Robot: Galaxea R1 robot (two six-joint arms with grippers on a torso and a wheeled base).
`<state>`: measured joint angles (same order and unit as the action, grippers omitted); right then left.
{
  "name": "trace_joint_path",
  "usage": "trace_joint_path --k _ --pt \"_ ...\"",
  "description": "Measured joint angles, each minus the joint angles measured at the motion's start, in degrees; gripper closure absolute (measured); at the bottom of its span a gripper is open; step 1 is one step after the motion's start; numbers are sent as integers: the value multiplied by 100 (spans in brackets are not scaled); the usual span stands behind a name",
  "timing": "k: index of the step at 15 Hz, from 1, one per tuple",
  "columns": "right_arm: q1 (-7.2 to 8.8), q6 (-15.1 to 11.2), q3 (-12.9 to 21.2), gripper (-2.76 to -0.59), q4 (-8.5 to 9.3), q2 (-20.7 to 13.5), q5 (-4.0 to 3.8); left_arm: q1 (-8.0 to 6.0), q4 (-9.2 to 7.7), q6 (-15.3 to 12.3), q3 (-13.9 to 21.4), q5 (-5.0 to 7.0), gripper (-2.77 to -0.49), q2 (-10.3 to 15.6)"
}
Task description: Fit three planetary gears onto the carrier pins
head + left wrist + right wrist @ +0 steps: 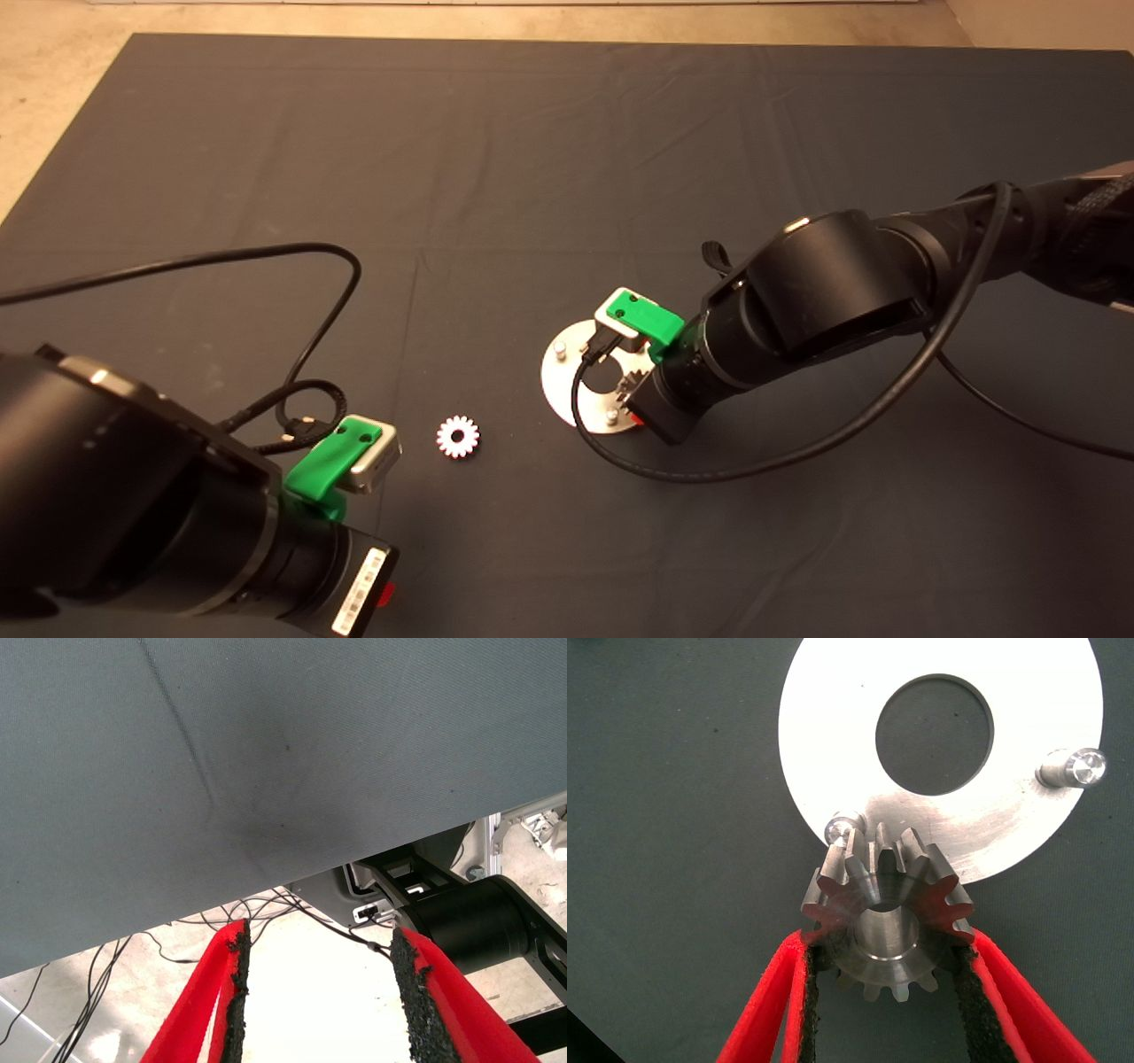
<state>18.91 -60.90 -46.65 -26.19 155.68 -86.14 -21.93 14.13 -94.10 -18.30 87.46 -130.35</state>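
Held gear: a planetary gear (888, 912) sits clamped between the black pads of the right gripper (888, 943), one pad pressing its teeth on each side.
Held gear axis: its bore runs roughly toward the wrist camera, so the flat face and centre hole face the lens; the gear is tilted rather than lying flat on the disc.
Held gear place: it hangs at the disc's edge, just beside one carrier pin (843, 827), whose tip shows at the gear's rim; whether they touch I cannot tell.
Disc: the shiny round disc (560, 377) lies flat on the dark mat (532, 177), right of centre, with its large centre hole open.
Other pins: a second pin (1072, 769) stands upright on the disc's opposite side; the head view shows one pin (560, 349) on the far-left part of the disc and another (611, 415) on its near edge.
Right arm: it reaches in from the right, its wrist above the disc's right half.
Loose gear: a second gear (458, 436) lies flat on the mat, bore upward, left of the disc and apart from it.
Left gripper (319, 992): fingers spread with nothing between them, at the near-left of the mat, near the loose gear; its view shows the mat edge and the floor with cables beyond.
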Motion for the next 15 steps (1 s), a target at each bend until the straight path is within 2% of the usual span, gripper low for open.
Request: trace_joint_path --k 4,7,10,12,15 --pt "-2 5 -50 -92 29 195 -10 0 0 2 0 0 -105 -1" --pt "-4 21 -227 -92 31 424 -126 0 0 0 0 0 -105 1" --pt "-4 46 -312 -92 35 532 -147 0 0 0 0 0 -105 0" --pt "-12 77 -378 -92 35 554 -200 0 0 2 0 0 -105 -1" --pt "-87 117 -386 -92 46 620 -193 0 0 2 0 0 -105 1"
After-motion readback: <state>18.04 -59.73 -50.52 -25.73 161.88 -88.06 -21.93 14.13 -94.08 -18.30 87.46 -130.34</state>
